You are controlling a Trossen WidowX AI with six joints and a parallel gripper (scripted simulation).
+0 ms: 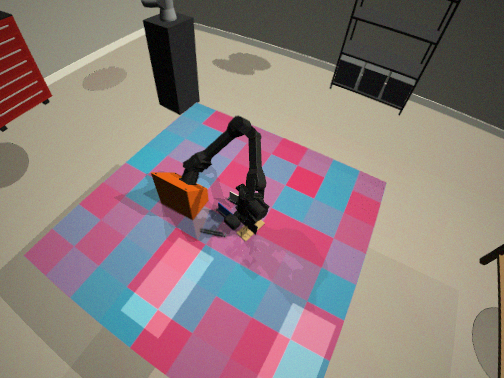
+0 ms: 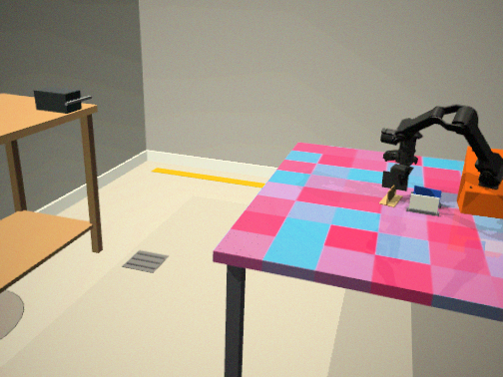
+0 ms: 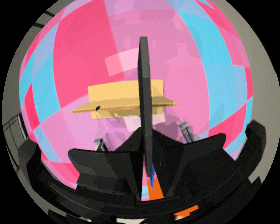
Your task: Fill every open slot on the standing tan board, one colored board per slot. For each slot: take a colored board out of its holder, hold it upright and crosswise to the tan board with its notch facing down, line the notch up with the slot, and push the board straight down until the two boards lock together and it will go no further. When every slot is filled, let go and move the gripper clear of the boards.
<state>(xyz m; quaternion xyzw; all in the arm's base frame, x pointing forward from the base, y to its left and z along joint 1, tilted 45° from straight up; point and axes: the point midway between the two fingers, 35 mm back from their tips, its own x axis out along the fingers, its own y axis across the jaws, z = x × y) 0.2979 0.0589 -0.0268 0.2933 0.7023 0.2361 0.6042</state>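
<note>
The step in hand looks like bringing a colored board to its slot: a black board point(image 1: 251, 228) point(image 2: 392, 180) point(image 3: 144, 85) is up over the tan board point(image 1: 245, 233) point(image 2: 391, 193) point(image 3: 122, 107), and the next move calls for settling it over a slot, notch down, then pushing straight down until it locks. The fingers of the gripper point(image 1: 246, 219) point(image 2: 399, 173) point(image 3: 145, 142) are drawn narrow, pinching the black board between them. In the wrist view it stands upright and crosswise to the tan board, a thin dark strip seen nearly edge-on. In fairness, its lower edge is poorly seen, so I can't tell whether the notch is lined up or already touching. The tan board stands on a flat tan base at lower right of center in the top view, a small dark notch showing on its left half in the wrist view. At the right of the exterior frame, a blue board point(image 1: 223, 209) point(image 2: 427, 191) point(image 3: 152, 175) and a white board point(image 1: 233, 197) point(image 2: 423, 203) stand on the tabletop point(image 1: 240, 284) point(image 2: 299, 233) point(image 3: 80, 45). A small sideways miss could jam the black board on the tan edge or tip the stand.
</note>
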